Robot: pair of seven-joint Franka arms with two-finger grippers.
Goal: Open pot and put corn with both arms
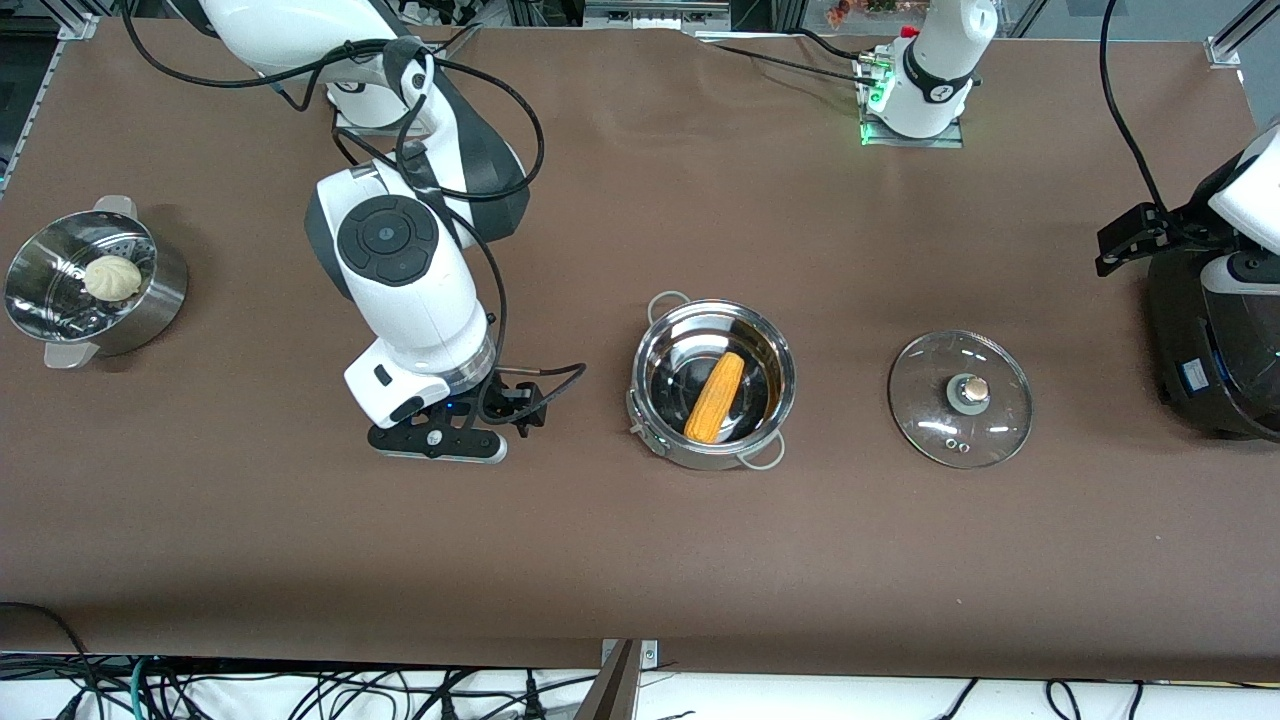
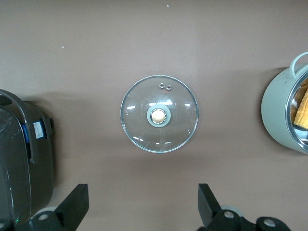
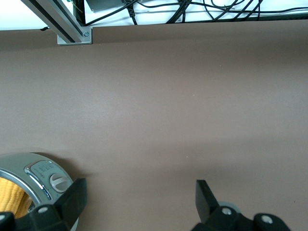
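Note:
The steel pot (image 1: 705,458) stands uncovered at the table's middle. The yellow-orange corn (image 1: 716,397) lies slanted inside it. The glass lid (image 1: 930,400) with its cream knob lies flat on the table beside the pot, toward the left arm's end. My right gripper (image 1: 437,445) hangs well above bare table beside the pot, toward the right arm's end. It is open and empty (image 3: 139,192), with the pot's wall (image 3: 43,173) and a bit of corn (image 3: 9,197) at its side. My left gripper (image 2: 143,197) is open and empty, high up by the rice cooker, with the lid (image 2: 159,114) and pot (image 2: 279,115) below.
A steel steamer pot (image 1: 150,300) holding a white bun (image 1: 112,277) stands at the right arm's end. A black rice cooker (image 1: 1210,340) stands at the left arm's end, under the left arm. An aluminium frame post (image 3: 72,33) and cables run along the table's front edge.

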